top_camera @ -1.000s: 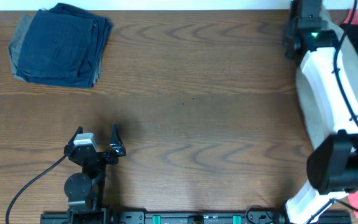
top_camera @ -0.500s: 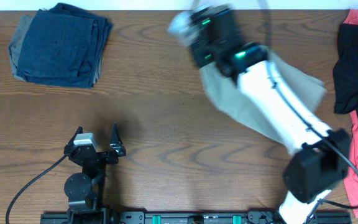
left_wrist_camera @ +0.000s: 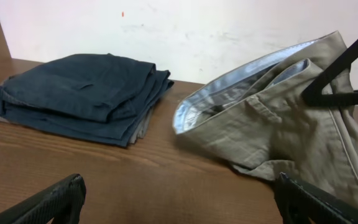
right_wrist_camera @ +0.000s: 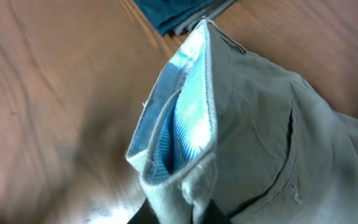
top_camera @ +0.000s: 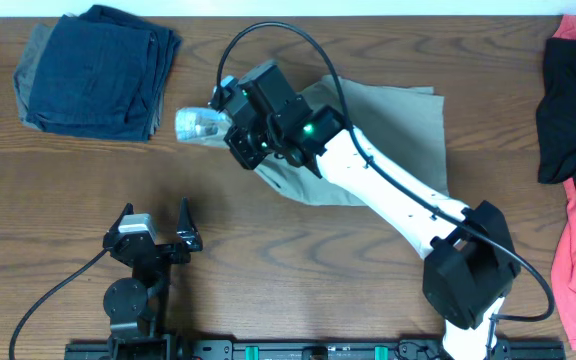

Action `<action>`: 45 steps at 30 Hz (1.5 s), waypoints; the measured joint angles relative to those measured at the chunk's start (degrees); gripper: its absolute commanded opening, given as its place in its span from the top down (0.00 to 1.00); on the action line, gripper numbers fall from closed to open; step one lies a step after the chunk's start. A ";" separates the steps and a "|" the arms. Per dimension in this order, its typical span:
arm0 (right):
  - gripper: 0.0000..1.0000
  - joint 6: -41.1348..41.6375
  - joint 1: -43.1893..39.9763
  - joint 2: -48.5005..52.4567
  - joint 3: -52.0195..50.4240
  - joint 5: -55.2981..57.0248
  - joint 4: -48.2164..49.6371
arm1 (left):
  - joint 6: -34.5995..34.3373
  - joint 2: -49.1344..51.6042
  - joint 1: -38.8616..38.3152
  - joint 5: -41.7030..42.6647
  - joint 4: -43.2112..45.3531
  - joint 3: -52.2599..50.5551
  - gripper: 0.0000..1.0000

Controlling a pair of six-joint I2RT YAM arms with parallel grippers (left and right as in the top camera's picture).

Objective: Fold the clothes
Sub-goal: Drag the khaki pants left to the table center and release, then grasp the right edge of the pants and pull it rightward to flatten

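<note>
**Waistband pinching just right of the navy stack**

Pinching khaki shorts point(top_camera: 388, 130) at the waistband with the right gripper point(top_camera: 230, 130), jaws narrow and clamping bunched cloth at the bottom edge of the right wrist view. Holding that end propped up over the surface point(top_camera: 368, 270), just right of the navy stack point(top_camera: 98, 70) of folded garments, with the waistband mouth gaping and showing pale lining. Trailing the rest of the shorts flat across the wood, farther right of the navy stack and partly under the white arm point(top_camera: 398, 195).

Resting the left gripper point(top_camera: 155, 213) below the navy stack, toward the near edge and well apart from it, jaws standing wide with nothing between them.

Seeing, from the left wrist, the navy stack on the left and the waistband beside it but not touching. Showing a belt loop and a stitched seam there, and a black finger pressing into the khaki cloth at the right.

Leaving a black and red garment point(top_camera: 573, 150) far right of the navy stack, at the surface's edge, apart from the shorts.
</note>
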 measured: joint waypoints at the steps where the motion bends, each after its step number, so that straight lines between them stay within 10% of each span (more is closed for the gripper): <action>1: 0.21 0.22 0.02 0.00 0.00 -0.26 0.00 | 0.00 0.00 0.00 0.00 0.00 0.00 0.02; 6: 0.01 0.68 -0.42 -0.04 0.00 -0.48 -0.98 | 0.00 0.00 0.00 0.00 0.00 0.00 0.02; 24: 0.01 7.41 -30.40 -8.20 -1.95 14.16 -30.45 | 0.00 0.00 0.00 0.00 0.00 0.00 0.02; 39: 0.01 8.26 -47.30 -8.13 -26.95 11.72 -12.07 | 0.00 0.00 0.00 0.00 0.00 0.00 0.02; 45: 0.25 7.30 -47.47 -8.11 -33.29 9.40 -3.69 | 0.00 0.00 0.00 0.00 -0.02 0.00 0.02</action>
